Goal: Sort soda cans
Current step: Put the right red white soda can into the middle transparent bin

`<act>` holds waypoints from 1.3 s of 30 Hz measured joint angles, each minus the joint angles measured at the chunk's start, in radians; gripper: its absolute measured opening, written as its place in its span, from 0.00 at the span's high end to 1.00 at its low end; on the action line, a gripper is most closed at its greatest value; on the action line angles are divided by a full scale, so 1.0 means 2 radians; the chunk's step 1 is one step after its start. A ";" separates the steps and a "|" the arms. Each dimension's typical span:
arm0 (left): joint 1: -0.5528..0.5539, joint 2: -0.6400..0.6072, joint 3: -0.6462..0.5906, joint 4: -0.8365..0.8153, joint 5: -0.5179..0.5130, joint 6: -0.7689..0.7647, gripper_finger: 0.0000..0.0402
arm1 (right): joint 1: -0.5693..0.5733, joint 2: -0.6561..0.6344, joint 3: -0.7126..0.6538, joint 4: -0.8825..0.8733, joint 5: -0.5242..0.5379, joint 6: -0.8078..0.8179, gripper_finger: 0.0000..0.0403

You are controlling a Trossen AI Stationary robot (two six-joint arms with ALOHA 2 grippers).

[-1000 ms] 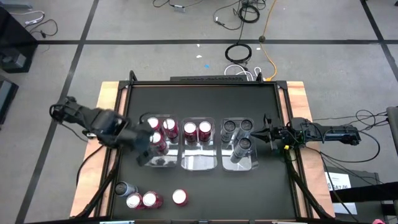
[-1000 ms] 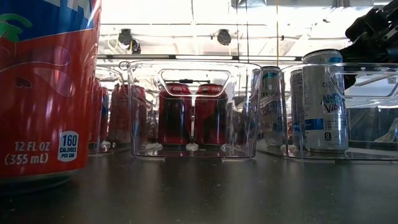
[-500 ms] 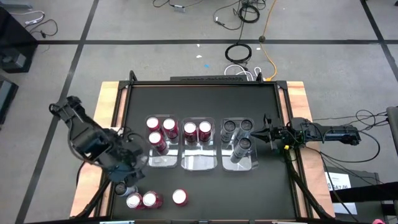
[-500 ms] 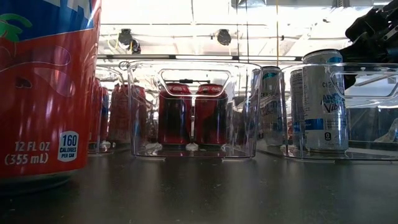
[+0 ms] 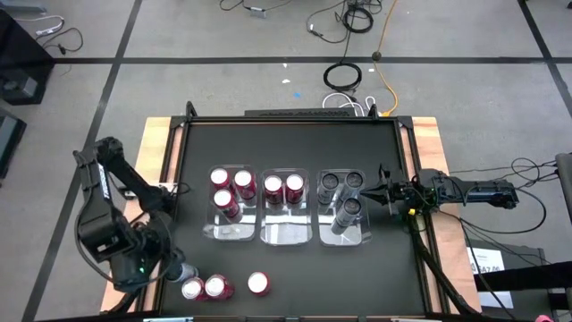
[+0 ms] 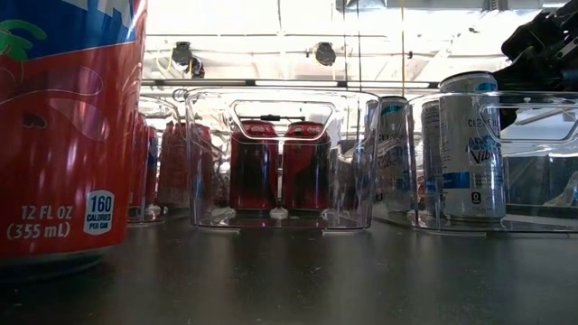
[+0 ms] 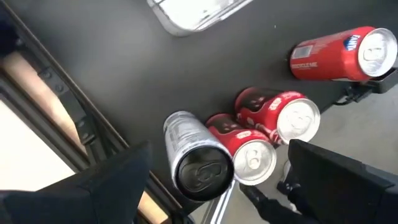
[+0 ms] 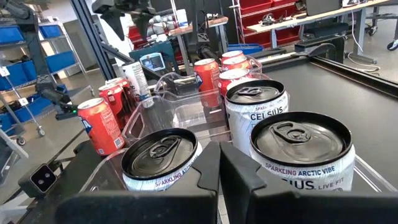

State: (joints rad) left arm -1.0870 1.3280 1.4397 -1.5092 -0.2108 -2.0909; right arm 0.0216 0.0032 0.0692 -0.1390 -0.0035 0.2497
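Four soda cans stand upright at the table's near-left: a dark grey can [image 7: 196, 165] and three red cans [image 7: 249, 152], [image 7: 283, 115], [image 7: 342, 53]. My left gripper [image 5: 161, 259] hovers open above them, pointing steeply down; in the left wrist view its fingers stand apart on either side of the grey can [image 5: 183, 271], clear of it. Three red cans stand in the left clear bin [image 5: 234, 231], two in the middle bin [image 5: 285, 233], and three grey cans in the right bin [image 5: 353, 237]. My right gripper [image 5: 382, 190] rests shut and level at the table's right edge, beside the right bin.
The three clear bins sit side by side in mid-table, each with bare floor at its near end. The table's raised left rail [image 7: 68, 124] runs close beside the grey can. Bare black tabletop [image 5: 286, 143] lies beyond the bins and at the near right.
My left gripper has swung from over the left bin toward the table's near-left corner, sinking a little and rolling its wrist, and stays open. It now stands over the loose cans. No can has moved.
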 joint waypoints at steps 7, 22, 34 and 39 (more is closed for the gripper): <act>-0.010 0.000 -0.001 0.001 0.000 -0.004 0.05 | 0.000 0.000 0.000 0.000 0.000 0.000 0.99; -0.003 0.000 -0.001 0.036 -0.002 0.149 0.05 | 0.000 0.000 0.000 0.000 0.000 0.000 0.99; 0.053 0.059 -0.001 0.135 0.018 0.407 0.05 | 0.000 0.000 0.000 0.000 0.000 0.000 0.99; 0.082 0.089 -0.001 0.174 0.048 0.477 0.05 | 0.000 0.000 0.000 0.000 0.000 0.000 0.99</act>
State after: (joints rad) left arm -0.9227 1.5051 1.4376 -1.1602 -0.1151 -1.1377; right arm 0.0216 0.0032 0.0692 -0.1390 -0.0033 0.2493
